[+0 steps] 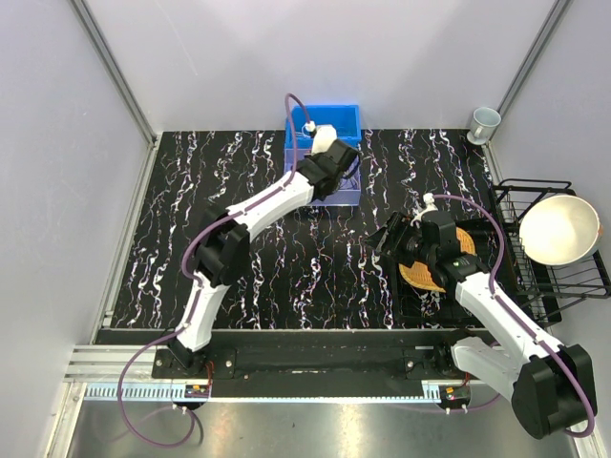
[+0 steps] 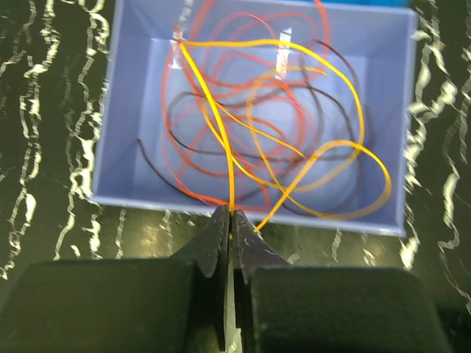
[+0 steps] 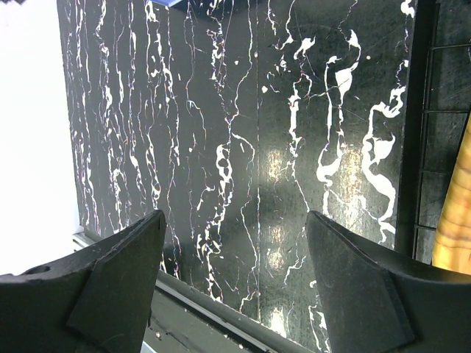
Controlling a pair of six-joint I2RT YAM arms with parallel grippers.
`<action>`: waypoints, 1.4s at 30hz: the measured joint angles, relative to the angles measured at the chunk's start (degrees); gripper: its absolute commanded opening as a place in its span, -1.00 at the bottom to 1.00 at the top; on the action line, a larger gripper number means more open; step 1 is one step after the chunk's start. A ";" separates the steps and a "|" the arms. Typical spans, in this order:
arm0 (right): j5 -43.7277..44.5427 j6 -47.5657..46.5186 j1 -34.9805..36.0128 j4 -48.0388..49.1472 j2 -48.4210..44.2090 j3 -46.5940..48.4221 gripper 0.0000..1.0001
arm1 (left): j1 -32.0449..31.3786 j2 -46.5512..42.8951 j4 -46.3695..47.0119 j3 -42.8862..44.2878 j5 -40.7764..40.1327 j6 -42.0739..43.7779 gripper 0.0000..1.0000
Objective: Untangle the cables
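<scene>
The cables (image 2: 280, 132) are thin yellow, orange, red and dark wires lying in tangled loops inside a blue box (image 2: 125, 140). My left gripper (image 2: 231, 215) is at the box's near wall, shut on a yellow cable that runs up from its tips across the tangle. In the top view the left gripper (image 1: 346, 164) is over the blue box (image 1: 355, 119) at the back of the table; the cables are hidden there. My right gripper (image 3: 234, 228) is open and empty above the marbled table. In the top view it (image 1: 389, 237) is at the right middle.
A black dish rack (image 1: 544, 239) with a cream bowl (image 1: 558, 229) stands at the right edge. A round wooden item (image 1: 425, 274) lies on a black tray under the right arm. A pale mug (image 1: 484, 122) stands at the back right corner.
</scene>
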 measured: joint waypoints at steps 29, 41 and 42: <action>-0.15 0.07 0.13 -0.94 3.23 2.23 0.63 | 5.86 -22.93 1.38 -19.06 4.39 6.93 0.77; 1.38 0.20 2.14 -1.25 5.31 3.69 0.63 | 9.35 -46.47 6.97 -53.94 1.84 8.59 0.78; 1.60 0.20 2.60 -1.27 5.95 3.80 0.63 | 9.75 -49.03 8.31 -56.65 0.57 8.96 0.78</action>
